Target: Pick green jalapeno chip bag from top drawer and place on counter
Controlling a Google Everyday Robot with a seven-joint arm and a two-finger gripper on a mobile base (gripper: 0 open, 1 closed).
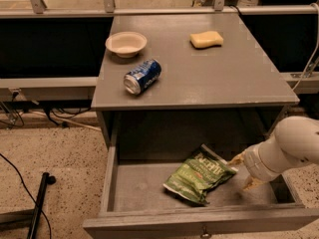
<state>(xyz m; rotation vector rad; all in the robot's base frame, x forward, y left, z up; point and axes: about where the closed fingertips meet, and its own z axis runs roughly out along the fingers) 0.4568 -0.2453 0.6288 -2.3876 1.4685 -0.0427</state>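
Counter surface point(224, 78) fills upper frame, top drawer point(139, 189) open below. Green jalapeno chip bag point(198, 176) lies inside; end effector point(244, 172) released, just right of it.

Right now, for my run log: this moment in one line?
stage: pre-grasp | gripper: open, in top drawer, right of green jalapeno chip bag | bag: not lifted

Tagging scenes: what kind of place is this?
Likely a robot test lab: plain grey counter with staged can and sponge, loose cables on the floor. Gripper sits in the top drawer beside the chip bag.
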